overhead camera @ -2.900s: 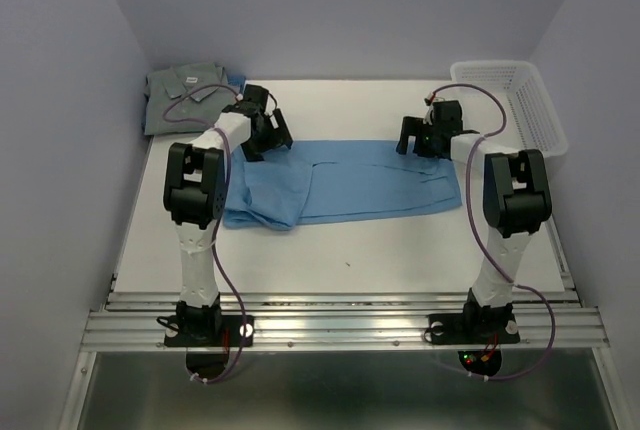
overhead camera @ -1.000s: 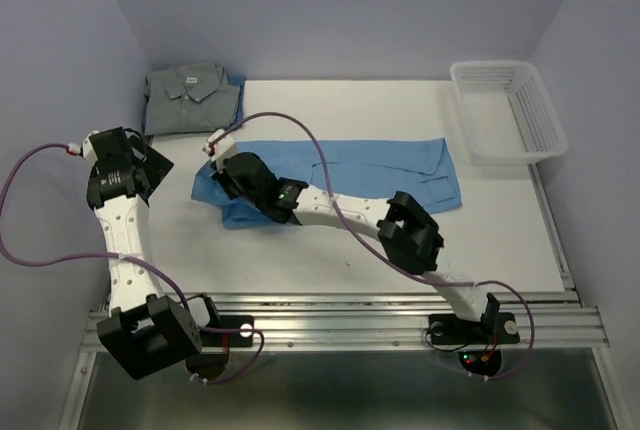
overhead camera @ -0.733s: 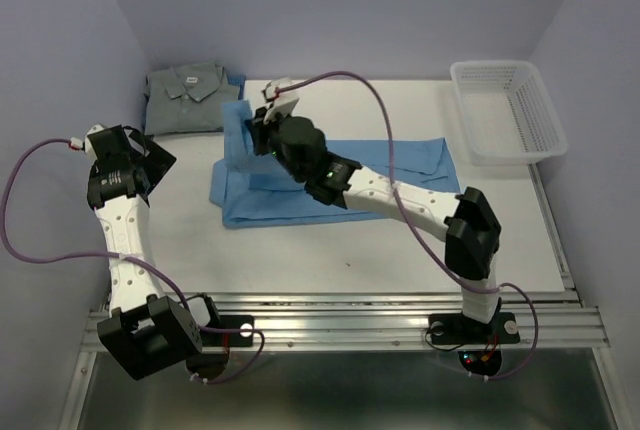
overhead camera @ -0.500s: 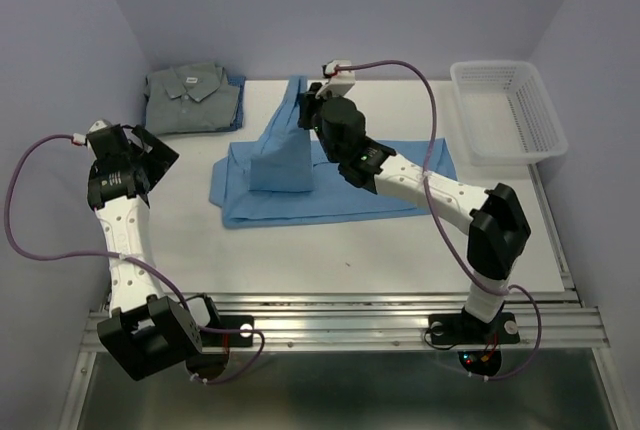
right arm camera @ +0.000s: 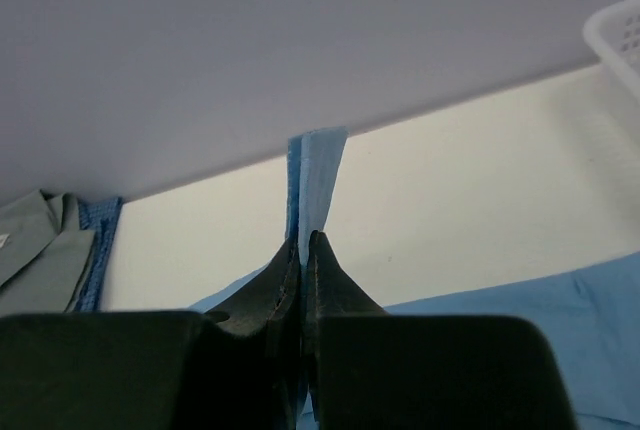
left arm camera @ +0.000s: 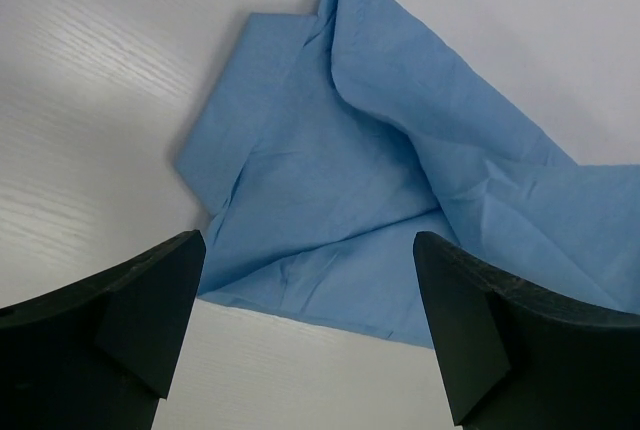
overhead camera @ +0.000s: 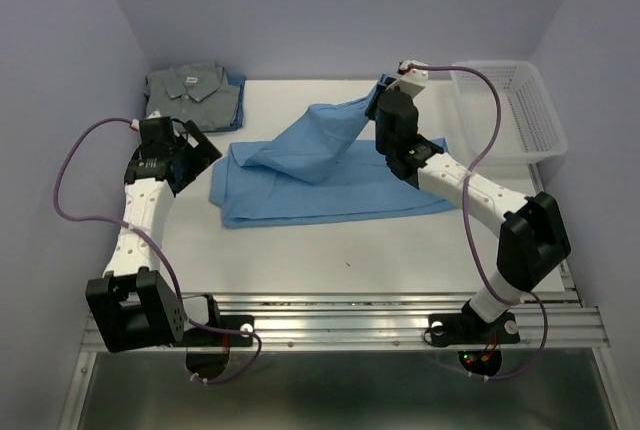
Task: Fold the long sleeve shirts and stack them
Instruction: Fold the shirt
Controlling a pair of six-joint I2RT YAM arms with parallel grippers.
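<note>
The light blue long sleeve shirt (overhead camera: 340, 185) lies spread across the middle of the table. One layer of it (overhead camera: 320, 140) is pulled up and over toward the right. My right gripper (overhead camera: 380, 103) is shut on that lifted edge above the shirt's right half. The right wrist view shows the blue cloth (right arm camera: 315, 170) pinched between the closed jaws of the right gripper (right arm camera: 303, 242). My left gripper (overhead camera: 198, 153) is open just left of the shirt's left edge. Its wrist view shows the left gripper (left arm camera: 310, 350) empty, with the blue shirt (left arm camera: 340, 190) ahead. The grey-green shirt (overhead camera: 188, 92) lies folded at the back left.
A white mesh basket (overhead camera: 530, 100) stands at the back right, just beyond the right arm; its rim (right arm camera: 620, 35) shows in the right wrist view. Walls close in the table on the left, back and right. The grey-green shirt (right arm camera: 40, 240) rests on blue cloth.
My right gripper has carried the shirt's left edge up and across to the right. The left arm has swung in toward the shirt's left edge, still open.
</note>
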